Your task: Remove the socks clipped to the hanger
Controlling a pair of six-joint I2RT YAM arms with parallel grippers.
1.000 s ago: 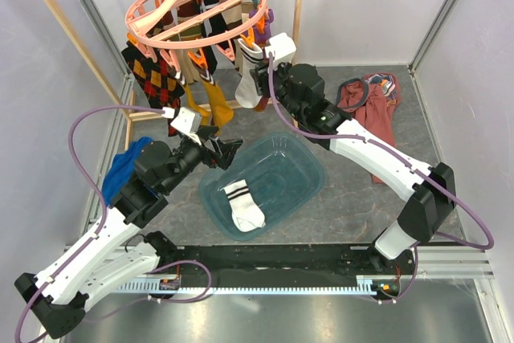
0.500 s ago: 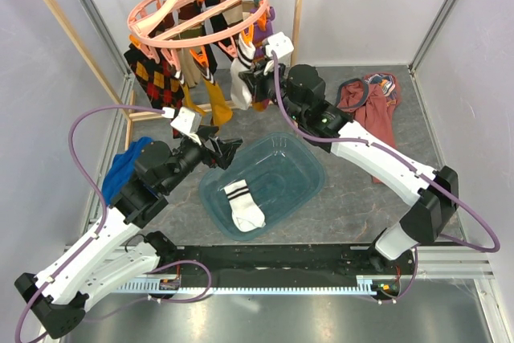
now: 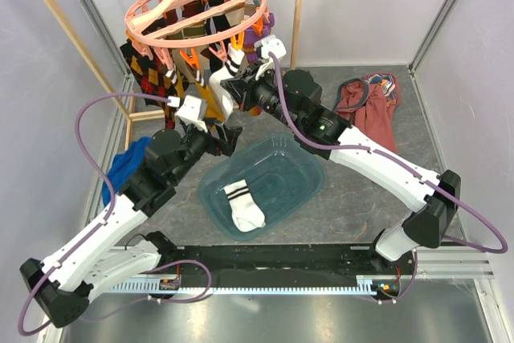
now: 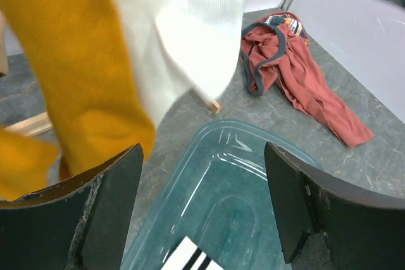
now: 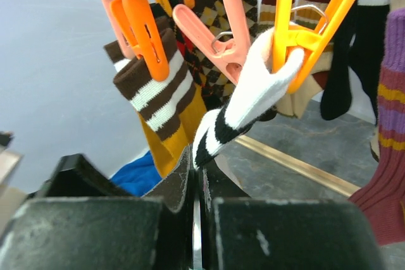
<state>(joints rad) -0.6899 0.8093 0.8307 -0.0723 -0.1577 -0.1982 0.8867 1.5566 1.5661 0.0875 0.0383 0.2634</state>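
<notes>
The right fingers (image 5: 193, 194) are closed on the striped cuff of a white sock (image 5: 253, 93), up behind the tub's (image 3: 315, 168) far-left corner. An orange clip (image 5: 297, 39) of the hanger (image 3: 144, 14) holds that sock by its cuff end, and the sock stretches slanting from the clip down into the fingers. The hanger hangs from a wooden rack (image 3: 300, 6), above and behind the tub's far-left side.

The other socks dangle from its clips:
- an argyle sock (image 3: 148, 74) farthest left of the tub
- a mustard sock (image 5: 158, 102) with a brown-and-white cuff, just beside the gripped one
- a black sock (image 5: 354, 42)
- a purple striped sock (image 5: 387, 156) on the side nearer the tub's far edge

The left fingers (image 3: 227, 136) are spread wide with nothing between them, just off the tub's far-left rim. In the left wrist view the mustard and white socks hang close in front of them, above the tub.

A striped sock (image 3: 243, 206) lies in the tub near its near-left wall. A maroon garment (image 3: 373, 106) lies on the worktop (image 3: 353, 206) beyond the tub's right end. A blue cloth (image 3: 120, 170) sits left of the tub, well apart from it.
</notes>
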